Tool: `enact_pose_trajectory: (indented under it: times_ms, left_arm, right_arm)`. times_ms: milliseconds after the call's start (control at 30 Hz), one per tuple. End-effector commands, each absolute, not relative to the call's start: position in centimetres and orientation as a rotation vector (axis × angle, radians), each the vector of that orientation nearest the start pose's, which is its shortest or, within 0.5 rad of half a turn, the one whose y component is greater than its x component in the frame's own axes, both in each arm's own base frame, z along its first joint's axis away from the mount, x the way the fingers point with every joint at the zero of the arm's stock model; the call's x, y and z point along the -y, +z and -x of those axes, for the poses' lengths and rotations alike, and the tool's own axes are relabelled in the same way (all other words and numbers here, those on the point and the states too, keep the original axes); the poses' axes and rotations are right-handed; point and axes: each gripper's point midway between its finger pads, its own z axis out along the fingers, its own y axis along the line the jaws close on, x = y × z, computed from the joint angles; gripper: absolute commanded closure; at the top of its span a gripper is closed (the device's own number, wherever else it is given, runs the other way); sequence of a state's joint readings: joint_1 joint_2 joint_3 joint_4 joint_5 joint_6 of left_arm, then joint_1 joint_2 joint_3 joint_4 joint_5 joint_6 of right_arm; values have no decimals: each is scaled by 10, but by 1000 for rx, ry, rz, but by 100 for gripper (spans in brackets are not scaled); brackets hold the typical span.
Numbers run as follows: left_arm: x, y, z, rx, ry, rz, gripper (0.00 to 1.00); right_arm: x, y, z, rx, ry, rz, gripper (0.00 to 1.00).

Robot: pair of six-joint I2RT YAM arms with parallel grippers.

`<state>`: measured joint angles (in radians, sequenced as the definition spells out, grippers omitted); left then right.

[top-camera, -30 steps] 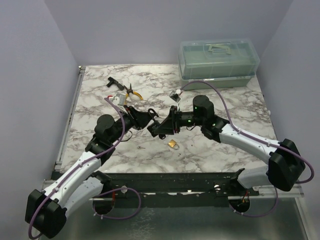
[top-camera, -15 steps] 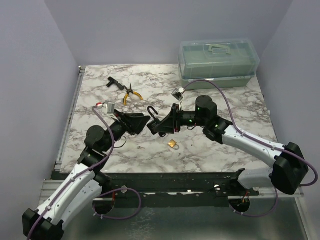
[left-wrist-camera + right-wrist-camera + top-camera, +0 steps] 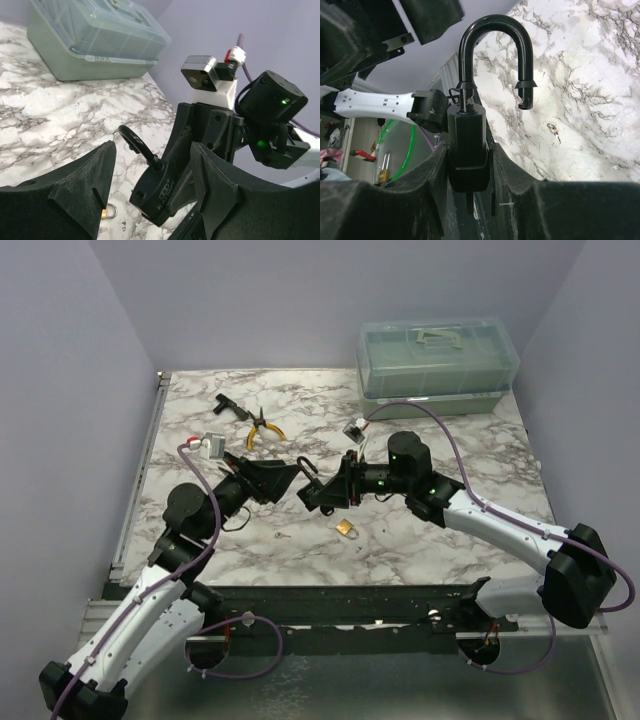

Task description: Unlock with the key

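Our right hand [image 3: 313,498] clamps the black padlock [image 3: 467,142], whose shackle is open at one end. Our left hand [image 3: 289,481] gapes empty beside it. A small key [image 3: 283,535] lies on the bench [image 3: 430,550] near the small brass padlock [image 3: 345,527]. We judge returning to the shackle comes next, which calls for a fine, high pinch.

Right tool [image 3: 312,498] gripping black padlock [image 3: 303,462], key [image 3: 284,535] inserted

I saw a padlock [image 3: 467,145] with a matt black body and glossy shackle [image 3: 492,22], a smooth marble-look surface [image 3: 310,390], and a translucent plastic box [image 3: 438,365].
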<state>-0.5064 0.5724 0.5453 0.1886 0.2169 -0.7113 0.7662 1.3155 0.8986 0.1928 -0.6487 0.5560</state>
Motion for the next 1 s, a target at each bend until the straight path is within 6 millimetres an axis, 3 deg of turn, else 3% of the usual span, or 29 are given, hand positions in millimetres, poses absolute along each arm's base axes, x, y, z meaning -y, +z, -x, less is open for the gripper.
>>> enact_pose_trajectory:
  times_ms: [0,267,467,733,967]
  left_arm:
    - [210,317,-231,-1584,-1194,-21,33]
    - [233,314,-243,-1598,-1271,-83,37]
    - [244,321,-231,-1490,-1350,-209,59]
    - [245,335,-202,-1330,-1392,-375,100]
    - [242,342,-183,-1258,-1401,-458,100]
  right_arm:
    - [-365,285,-190,-1724,1527,789,99]
    - [-364,288,-185,-1704,1544,797,100]
    - [-365,291,-181,-1684,1578,802,100]
    - [-367,304,-174,-1629,1659,808,100]
    - [-366,318,-169,-1579,1678,834,99]
